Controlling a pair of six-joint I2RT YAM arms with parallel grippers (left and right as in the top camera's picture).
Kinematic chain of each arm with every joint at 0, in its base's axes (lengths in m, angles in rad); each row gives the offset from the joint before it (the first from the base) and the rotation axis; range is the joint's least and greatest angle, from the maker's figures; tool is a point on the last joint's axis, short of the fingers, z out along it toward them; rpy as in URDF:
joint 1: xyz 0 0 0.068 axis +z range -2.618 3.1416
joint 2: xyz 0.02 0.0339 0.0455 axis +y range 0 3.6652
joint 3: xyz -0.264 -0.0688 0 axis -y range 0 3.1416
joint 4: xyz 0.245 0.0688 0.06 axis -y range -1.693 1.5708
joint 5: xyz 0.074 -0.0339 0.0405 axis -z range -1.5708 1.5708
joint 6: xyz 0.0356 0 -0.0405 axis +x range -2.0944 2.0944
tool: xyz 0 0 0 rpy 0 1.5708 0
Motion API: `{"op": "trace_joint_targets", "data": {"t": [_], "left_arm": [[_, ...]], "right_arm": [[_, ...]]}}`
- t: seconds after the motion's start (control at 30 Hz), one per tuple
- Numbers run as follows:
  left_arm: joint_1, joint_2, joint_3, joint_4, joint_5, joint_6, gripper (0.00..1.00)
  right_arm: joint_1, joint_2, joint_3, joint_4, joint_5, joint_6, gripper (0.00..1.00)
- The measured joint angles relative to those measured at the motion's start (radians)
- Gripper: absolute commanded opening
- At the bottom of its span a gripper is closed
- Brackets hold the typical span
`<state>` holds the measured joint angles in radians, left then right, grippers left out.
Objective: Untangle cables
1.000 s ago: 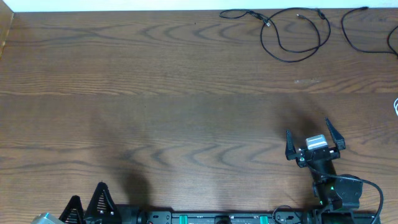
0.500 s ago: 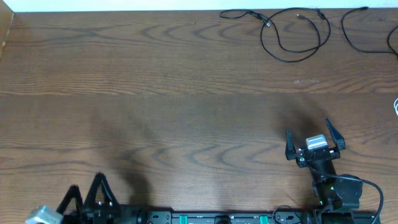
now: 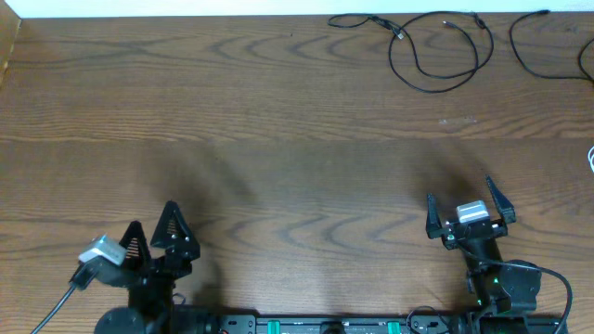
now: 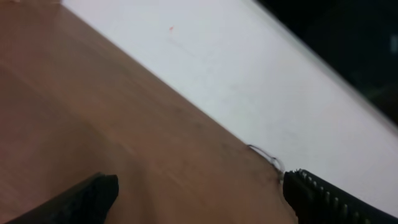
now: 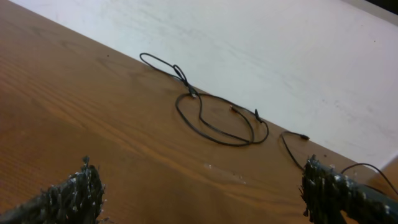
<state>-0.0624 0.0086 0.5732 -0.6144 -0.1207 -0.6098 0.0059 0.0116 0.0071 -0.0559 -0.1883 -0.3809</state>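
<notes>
Overhead, we see black cables (image 3: 436,90) looped at the far edge of the bench (image 3: 232,111); left end effector (image 3: 151,218) and right end effector (image 3: 459,190) gape wide, empty.

Left gripper (image 3: 151,219) first: two black triangular fingers (image 3: 173,230), a small silver-grey box (image 3: 104,250) beside them, and a black lead (image 3: 54,302) running off that box. Up close, one finger carries fine ridges (image 4: 323,194) along its edge; the other looks dark and matte. Now the right gripper (image 3: 459,191): the same black pointed fingers, a matching grey block (image 3: 471,211) between them, a chunky black housing (image 3: 509,291) behind with a tiny green light (image 3: 496,280), and a thick black cable (image 3: 567,295) looping off it. Up close, its finger pads (image 5: 69,196) are rough and knobbly. Along the bottom edge runs a black base rail (image 3: 306,324) with teal tabs (image 3: 276,326).
</notes>
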Motion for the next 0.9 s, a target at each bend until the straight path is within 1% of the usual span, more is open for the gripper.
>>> {"op": "trace_joint_targets", "data": {"t": [0.17, 0.47, 0.73, 0.9], "left_arm": [[0.0, 0.017, -0.087, 0.032, -0.031, 0.0, 0.91], [0.0, 0.033, -0.216, 0.296, -0.043, 0.0, 0.92], [0.0, 0.034, -0.351, 0.417, -0.043, 0.0, 0.91], [0.0, 0.035, -0.438, 0.534, -0.043, 0.012, 0.91]], "right_arm": [[0.0, 0.0, 0.0, 0.0, 0.0, 0.0, 0.99], [0.0, 0.0, 0.0, 0.0, 0.0, 0.0, 0.99], [0.0, 0.0, 0.0, 0.0, 0.0, 0.0, 0.99], [0.0, 0.0, 0.0, 0.0, 0.0, 0.0, 0.99]]}}
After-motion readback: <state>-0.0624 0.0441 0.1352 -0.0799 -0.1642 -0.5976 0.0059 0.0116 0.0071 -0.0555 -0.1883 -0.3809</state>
